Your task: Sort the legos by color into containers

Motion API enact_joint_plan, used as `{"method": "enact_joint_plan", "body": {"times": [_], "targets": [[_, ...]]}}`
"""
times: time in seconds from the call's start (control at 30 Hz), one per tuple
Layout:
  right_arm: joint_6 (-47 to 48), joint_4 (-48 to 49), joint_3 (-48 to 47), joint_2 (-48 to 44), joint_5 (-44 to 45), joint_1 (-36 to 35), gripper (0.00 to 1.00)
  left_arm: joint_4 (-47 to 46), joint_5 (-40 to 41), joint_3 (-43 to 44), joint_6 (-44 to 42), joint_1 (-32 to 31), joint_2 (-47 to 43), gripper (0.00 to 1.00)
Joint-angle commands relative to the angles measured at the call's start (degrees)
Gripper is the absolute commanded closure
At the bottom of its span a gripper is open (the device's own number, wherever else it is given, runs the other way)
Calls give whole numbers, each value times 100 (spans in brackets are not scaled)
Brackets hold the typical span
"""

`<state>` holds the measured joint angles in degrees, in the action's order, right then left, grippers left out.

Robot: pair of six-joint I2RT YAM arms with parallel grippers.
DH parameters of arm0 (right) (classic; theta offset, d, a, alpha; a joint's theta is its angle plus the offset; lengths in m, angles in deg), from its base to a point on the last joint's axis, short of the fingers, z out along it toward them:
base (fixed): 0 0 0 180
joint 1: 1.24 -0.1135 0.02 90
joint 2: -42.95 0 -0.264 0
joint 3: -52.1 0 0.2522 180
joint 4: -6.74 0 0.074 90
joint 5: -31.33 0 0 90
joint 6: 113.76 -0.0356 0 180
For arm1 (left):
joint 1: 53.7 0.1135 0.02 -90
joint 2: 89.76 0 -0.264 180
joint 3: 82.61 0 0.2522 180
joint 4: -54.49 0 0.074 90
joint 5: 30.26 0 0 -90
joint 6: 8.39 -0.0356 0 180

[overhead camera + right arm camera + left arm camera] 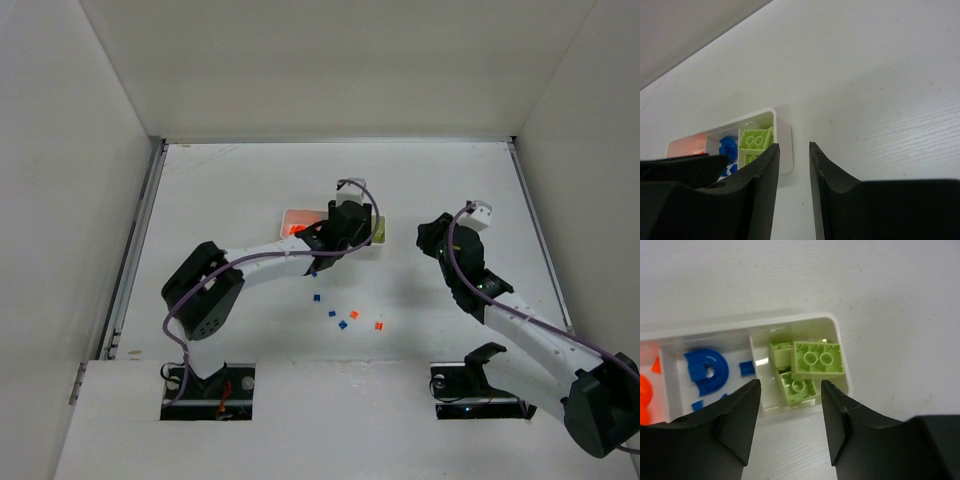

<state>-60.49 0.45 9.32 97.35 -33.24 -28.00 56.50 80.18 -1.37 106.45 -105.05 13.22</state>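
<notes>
Lime legos [812, 365] just beyond left claw [790, 386]

Left arm [260, 262]: dark elbow housing raised at the near left, white forearm stretched forward and to the right, ending in the left gripper [345, 225] [790, 390], which points downward with its two black fingers [737, 415] set well apart and nothing between them. Right arm [530, 335]: extended from the near right corner diagonally forward and to the left, wrist bent, with the right gripper [432, 237] [794, 150] angled low. Its fingers [760, 185] are parted by a narrow gap and hold nothing.
</notes>
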Motion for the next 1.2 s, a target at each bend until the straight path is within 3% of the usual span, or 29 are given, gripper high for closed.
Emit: {"method": "enact_joint_plan", "body": {"times": [0.0, 0.1, 0.2, 0.27, 0.3, 0.37, 0.5, 0.67, 0.93, 1.17], "targets": [[43, 1, -78, 220, -21, -166, 70, -135, 337, -655, -50, -63, -1111, 54], [-97, -305, -17, 291, -21, -595, 77, -100, 460, -1436, 38, -168, -1875, 59], [-387, -780, 45, 248, 41, -1298, 77, -73, 530, -2193, 205, -379, -2535, 65], [-588, -1306, 28, 221, 76, -1729, 72, -56, 478, -2581, 319, -554, -2870, 67], [-1016, -1935, -25, 160, 154, -2140, 59, 84, 460, -2852, 424, -773, -3071, 67], [-1379, -2493, -130, 90, 164, -2468, 51, 242, 478, -2968, 530, -950, -3126, 67], [-1793, -3338, -350, 220, 85, -3031, 50, 173, 574, -3215, 653, -1153, -3073, 66], [-2171, -3436, -403, 765, -56, -3506, 50, 111, 794, -3575, 803, -996, -3380, 65], [-2567, -3436, -500, 1381, -38, -3682, 49, 173, 680, -4146, 856, -547, -4382, 62], [-2620, -3409, -702, 1864, -82, -3770, 56, 120, 636, -4357, 900, -477, -4576, 62]]}}
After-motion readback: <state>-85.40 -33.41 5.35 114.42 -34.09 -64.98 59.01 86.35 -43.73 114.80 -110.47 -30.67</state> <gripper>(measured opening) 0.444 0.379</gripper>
